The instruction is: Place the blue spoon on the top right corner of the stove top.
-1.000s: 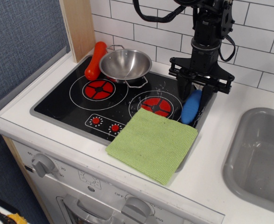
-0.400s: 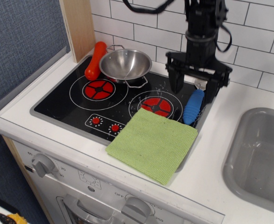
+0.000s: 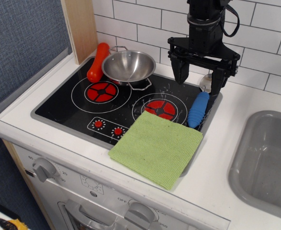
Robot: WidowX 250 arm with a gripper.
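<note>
Blue and ribbed, the handle of the blue spoon (image 3: 197,109) lies along the right edge of the stove top (image 3: 130,108), at about two o'clock from the hob's centre, its silver bowl pointing up toward the tiled wall. One second ago the tool (image 3: 200,81) straddled that handle low down; since then it has risen clear and now hangs above the spoon with its jaws spread wide and nothing between them. The spoon has shifted slightly and sits a little more upright along the rim. Released like this, the spoon appears to be delivered: it rests in the hob's far right corner, just beside the green cloth (image 3: 155,146), well apart from the steel pot (image 3: 128,66) and the red-orange utensil (image 3: 97,62). What seems left is only for the arm to draw back.
</note>
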